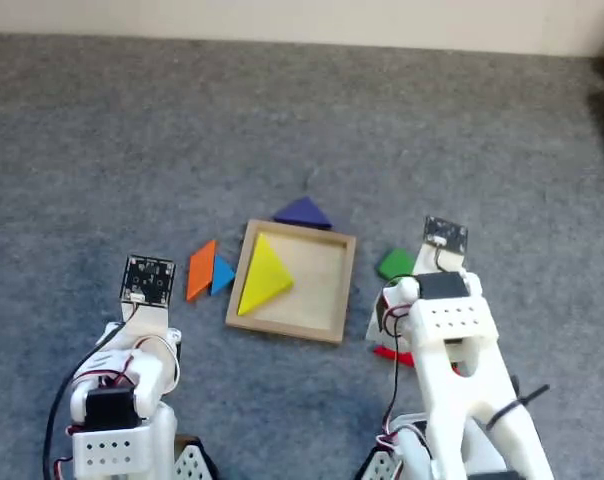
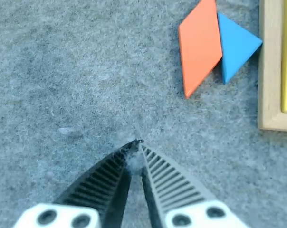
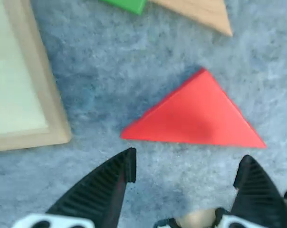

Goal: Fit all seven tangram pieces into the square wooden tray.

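Although the yellow triangle [image 1: 262, 272] already lies inside the tray [image 1: 282, 328], the job is barely begun by my reckoning. Six pieces sit out on the bench [image 1: 132, 150]: the purple triangle [image 1: 302, 212] just beyond the tray, the orange piece [image 2: 199, 45] touching the blue triangle [image 2: 236, 45] at its left, and the green piece [image 1: 395, 263], a wood-coloured triangle [image 3: 200, 12] and the red triangle [image 3: 196, 116] at its right. The left fingers [image 2: 105, 183] are closed on nothing, away from the orange piece; the right fingers [image 3: 105, 190] gape empty just short of the red triangle.

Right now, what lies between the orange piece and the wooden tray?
The blue triangle lies there, touching the orange piece, its tip close to the rim of the wooden tray. The left wrist view shows this best.
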Controlling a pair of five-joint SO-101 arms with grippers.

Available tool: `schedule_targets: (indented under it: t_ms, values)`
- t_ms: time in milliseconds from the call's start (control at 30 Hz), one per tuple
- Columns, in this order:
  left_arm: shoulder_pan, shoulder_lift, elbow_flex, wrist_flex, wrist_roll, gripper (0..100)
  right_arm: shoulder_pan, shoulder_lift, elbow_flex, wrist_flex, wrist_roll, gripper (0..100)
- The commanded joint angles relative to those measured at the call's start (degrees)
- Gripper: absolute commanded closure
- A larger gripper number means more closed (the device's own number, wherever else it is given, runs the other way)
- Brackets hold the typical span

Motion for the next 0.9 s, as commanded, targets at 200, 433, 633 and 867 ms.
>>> schedule_targets:
  t_ms: [200, 433, 633, 867]
  values:
    - [0.0, 0.0, 0.4, 0.2, -0.2, 99, 5.6, 13.0, -6.2, 1.1, -0.5, 67.6]
    - [0.0, 0.0, 0.4, 0.2, -0.2, 99, 5.4, 14.0, -5.8, 0.7, -0.3, 67.7]
    - [0.0, 0.0, 0.4, 0.2, -0.2, 99, 5.6, 14.1, -5.7, 0.6, 2.3, 67.7]
    - [0.0, 0.0, 0.4, 0.2, -0.2, 99, 8.3, 14.2, -5.7, 0.4, 7.9, 67.7]
